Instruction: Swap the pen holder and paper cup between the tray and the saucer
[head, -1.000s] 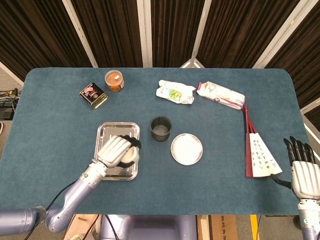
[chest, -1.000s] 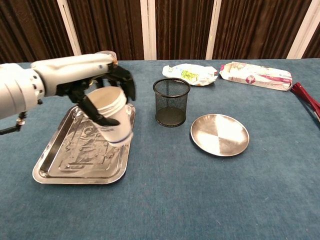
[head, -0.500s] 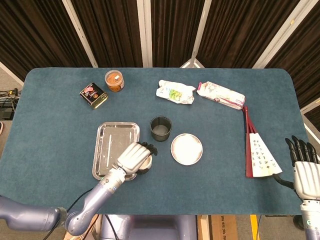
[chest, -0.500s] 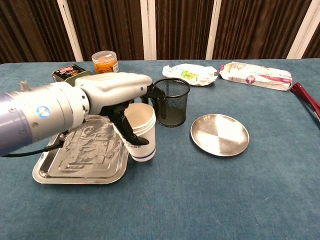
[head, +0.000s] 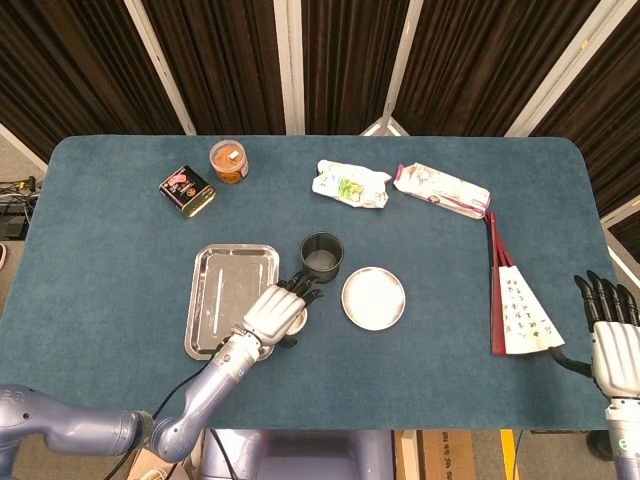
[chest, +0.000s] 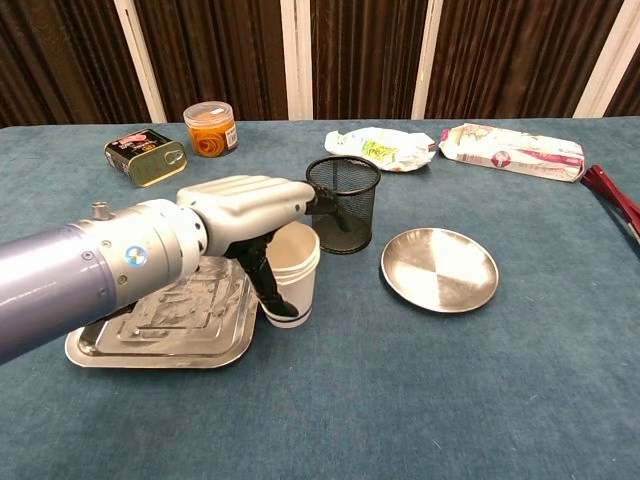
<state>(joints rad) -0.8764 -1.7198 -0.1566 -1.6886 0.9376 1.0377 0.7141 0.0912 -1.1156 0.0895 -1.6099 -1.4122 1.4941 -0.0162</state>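
From the head view we can barely see the paper cup (head: 292, 322): the left hand (head: 272, 311) lies over it, just left of centre in the frame, and only a sliver of white rim shows. The chest view shows it better. There the cup (chest: 291, 276) stands upright on the worktop (chest: 400, 400), just beside the right edge of the tray (chest: 120, 345), and the left hand (chest: 250, 212) covers its near-left side, thumb running down the cup's wall and the other fingers reaching over the rim toward the pen holder (chest: 342, 203). We read this as the hand letting go of the cup, though whether the fingers still touch it is hard to make out.

The right hand (head: 610, 335) sits at the lower right edge of the head view, partly cut off by the frame, fingers straight and apart, holding nothing. The chest view does not show it.

The pen holder (head: 321, 256) stands on the worktop between tray (head: 212, 265) and saucer (head: 373, 298), not on either. The saucer (chest: 439, 269) is bare.

Compared with a second ago, the cup has left the tray, where it was held tilted above the metal. Half a second ago it was already down beside the tray; since then the hand has shifted slightly right and its fingers have stretched nearer the pen holder. The right hand has hardly moved.
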